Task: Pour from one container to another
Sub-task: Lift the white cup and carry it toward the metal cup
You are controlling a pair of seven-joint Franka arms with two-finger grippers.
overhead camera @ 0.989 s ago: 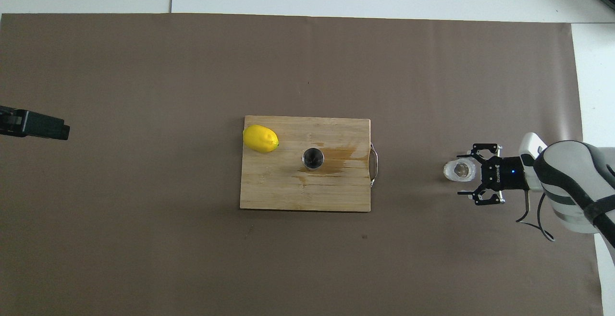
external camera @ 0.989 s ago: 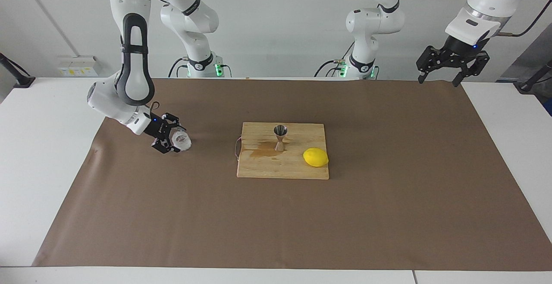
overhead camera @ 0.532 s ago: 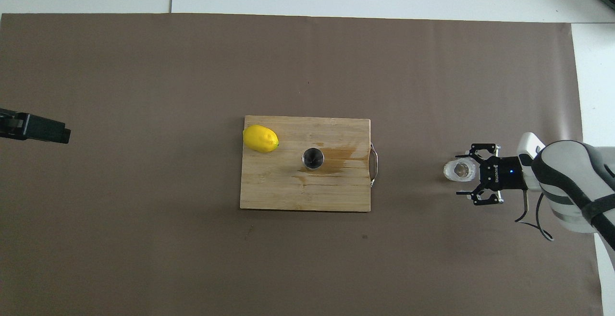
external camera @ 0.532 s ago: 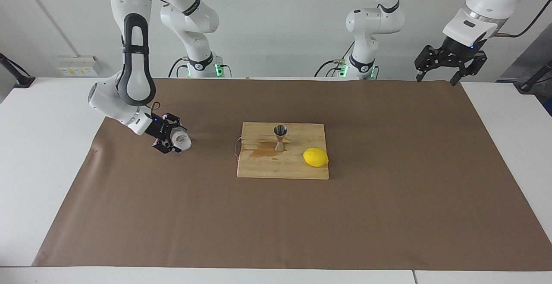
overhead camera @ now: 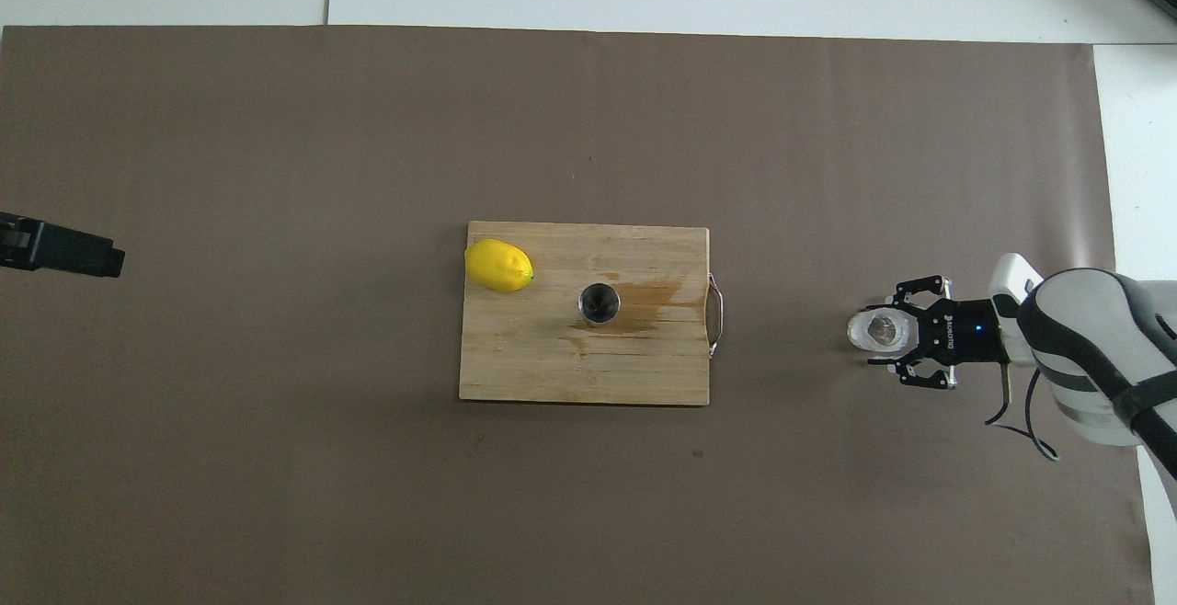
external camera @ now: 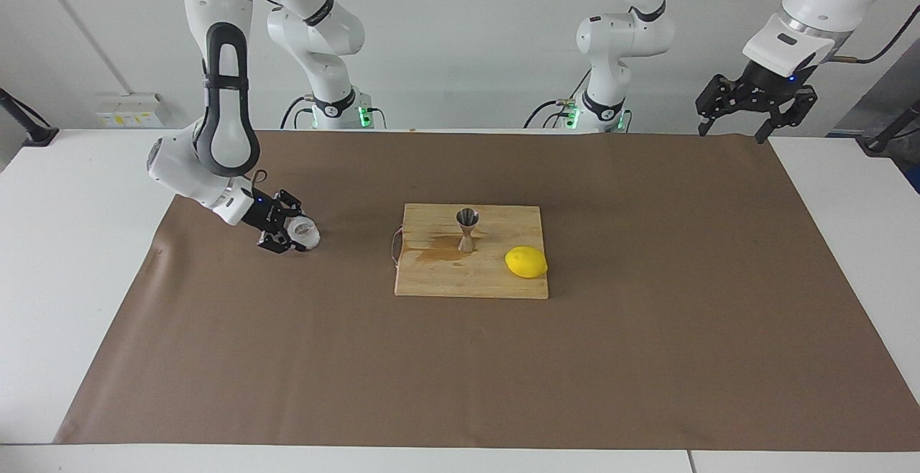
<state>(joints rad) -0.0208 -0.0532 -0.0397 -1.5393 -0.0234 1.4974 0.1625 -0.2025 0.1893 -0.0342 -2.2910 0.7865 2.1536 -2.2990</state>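
Note:
The clear faceted cup [external camera: 305,232] stands on the brown paper toward the right arm's end of the table, apart from the board; it also shows in the overhead view [overhead camera: 876,329]. My right gripper [external camera: 293,236] is low at the cup, with its fingers closing in on the cup's two sides [overhead camera: 885,335]. The steel hourglass jigger [external camera: 467,229] stands upright on the wooden cutting board [external camera: 431,279], and the overhead view shows its open mouth [overhead camera: 599,302]. My left gripper [external camera: 752,110] is open and empty, and waits raised over the left arm's end of the table.
A yellow lemon [external camera: 526,262] lies on the board beside the jigger, toward the left arm's end. A brownish wet stain [overhead camera: 648,297] marks the board next to the jigger. The board has a metal handle [overhead camera: 717,309] on the side toward the cup.
My right gripper's fingers are closing in from wide open onto the cup's sides. My left gripper has shifted slightly while raised. The cup has shifted slightly; the jigger and lemon have not moved.

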